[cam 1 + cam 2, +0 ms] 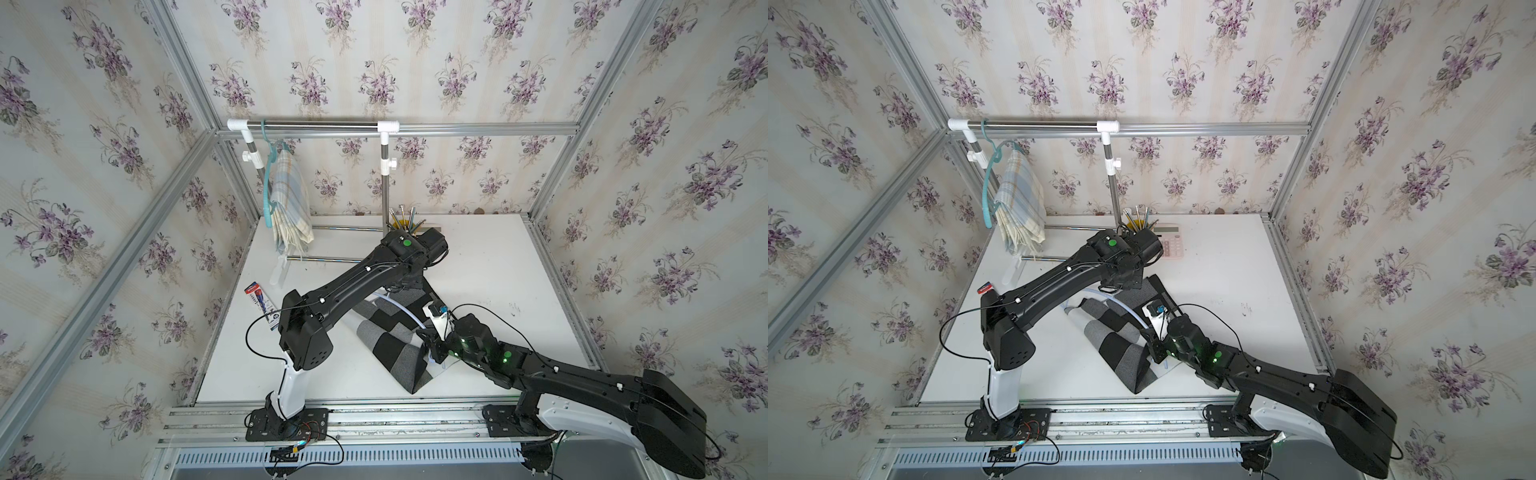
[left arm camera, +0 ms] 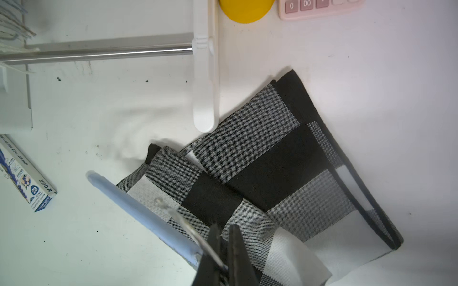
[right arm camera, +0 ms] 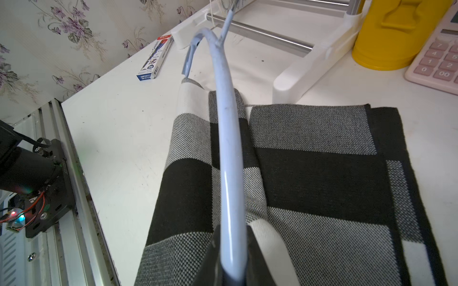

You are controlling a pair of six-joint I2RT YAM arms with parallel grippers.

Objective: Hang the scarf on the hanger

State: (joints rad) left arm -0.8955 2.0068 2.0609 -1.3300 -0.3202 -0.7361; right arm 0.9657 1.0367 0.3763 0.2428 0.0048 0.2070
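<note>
Lying on the white desk (image 1: 478,270), near its middle: a scarf (image 1: 386,349) woven in big black, grey and white checks with a dark border. Folding over on itself into a broad flat part and a narrower, looser band alongside, with one white corner curling up off the cloth.

Arching over it: a slim hanger (image 3: 229,148) of pale blue plastic, rising clear of the desk rather than lying flat. Running its long curved arm along the line between the narrow band and the broad part, and dipping the tip of its other arm just above the scarf's far white end. Not showing clearly whether arm and cloth are touching. Not yet carrying the scarf.
</note>
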